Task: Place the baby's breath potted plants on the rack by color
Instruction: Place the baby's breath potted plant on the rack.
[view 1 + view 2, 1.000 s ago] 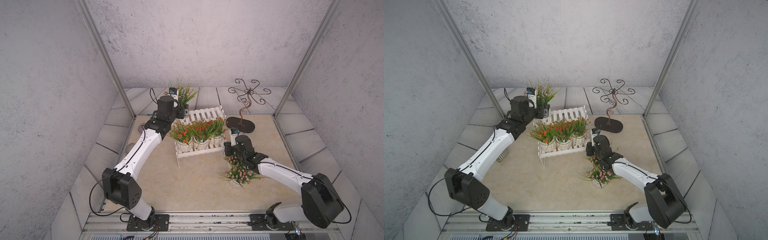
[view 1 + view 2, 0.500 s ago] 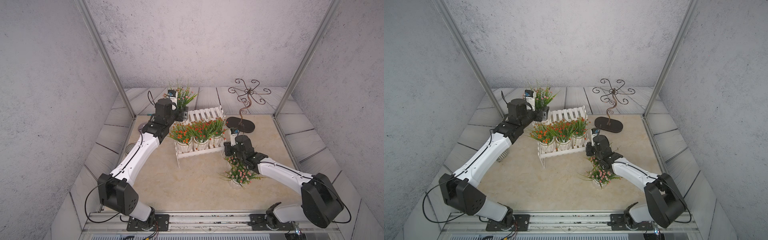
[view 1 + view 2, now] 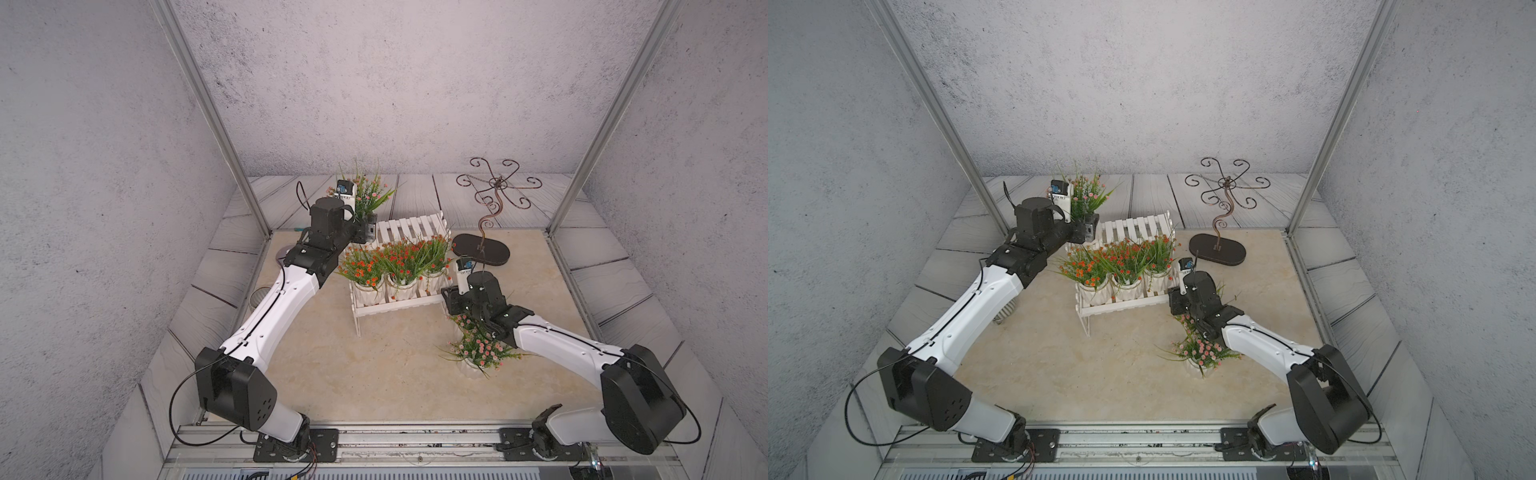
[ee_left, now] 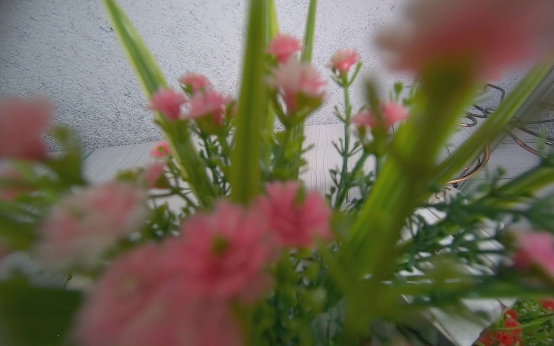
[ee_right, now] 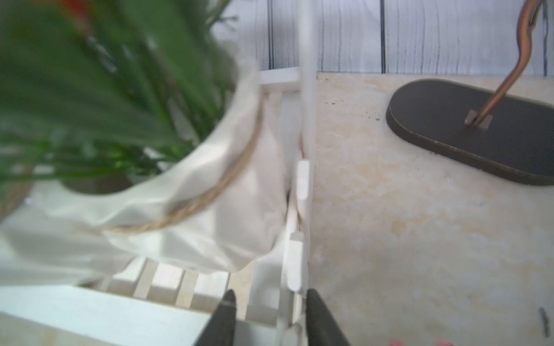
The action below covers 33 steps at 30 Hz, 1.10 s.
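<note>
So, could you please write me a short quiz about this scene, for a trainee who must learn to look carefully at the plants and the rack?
1. How many orange-flowered plants stand on the lower tier of the rack?
2. True or false: the dark metal stand stands on the upper tier of the rack.
3. Which flowers has the held plant in the left end effector? A orange, B pink, C white.
Key: 1. Three. 2. False, it stands on the table beside the rack. 3. B.
</note>
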{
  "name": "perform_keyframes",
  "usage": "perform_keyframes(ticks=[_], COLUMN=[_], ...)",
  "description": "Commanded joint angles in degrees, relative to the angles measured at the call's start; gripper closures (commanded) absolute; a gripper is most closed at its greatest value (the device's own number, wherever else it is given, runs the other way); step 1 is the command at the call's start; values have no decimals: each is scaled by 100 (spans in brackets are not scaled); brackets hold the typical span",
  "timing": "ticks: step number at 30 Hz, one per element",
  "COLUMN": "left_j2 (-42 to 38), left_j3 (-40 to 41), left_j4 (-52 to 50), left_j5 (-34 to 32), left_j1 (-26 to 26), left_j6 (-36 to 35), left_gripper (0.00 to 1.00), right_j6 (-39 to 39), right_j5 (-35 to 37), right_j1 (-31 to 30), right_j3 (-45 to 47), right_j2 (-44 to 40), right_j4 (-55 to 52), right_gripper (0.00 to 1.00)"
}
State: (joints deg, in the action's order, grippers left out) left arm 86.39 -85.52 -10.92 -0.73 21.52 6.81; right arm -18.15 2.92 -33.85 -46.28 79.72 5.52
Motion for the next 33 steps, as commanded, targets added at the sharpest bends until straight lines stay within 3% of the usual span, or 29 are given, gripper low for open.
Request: perform_keyframes(ticks=[1, 4, 8, 15, 33], left_j2=[-150, -159, -194, -313, -381], left_j3=[-150, -150, -150, -116, -71], left_j4=[-208, -244, -276, -305, 125], left_j5=[-78, -76, -93, -61, 576], left_j1=[-34, -40, -34, -34, -36], left_j6=[-53, -61, -63, -88, -39], left_gripper=[20, 8, 0, 1, 1], right_j6=[166, 231, 285, 381, 479], right_j5=[-120, -27, 59, 163, 112], right_j1=[-121, -156, -166, -166, -166], right_j3=[40, 66, 76, 67, -65], right_j2=[130, 12, -177, -598, -800], right_j4=[-431, -446, -493, -659, -886], right_gripper=[26, 12, 6, 0, 1])
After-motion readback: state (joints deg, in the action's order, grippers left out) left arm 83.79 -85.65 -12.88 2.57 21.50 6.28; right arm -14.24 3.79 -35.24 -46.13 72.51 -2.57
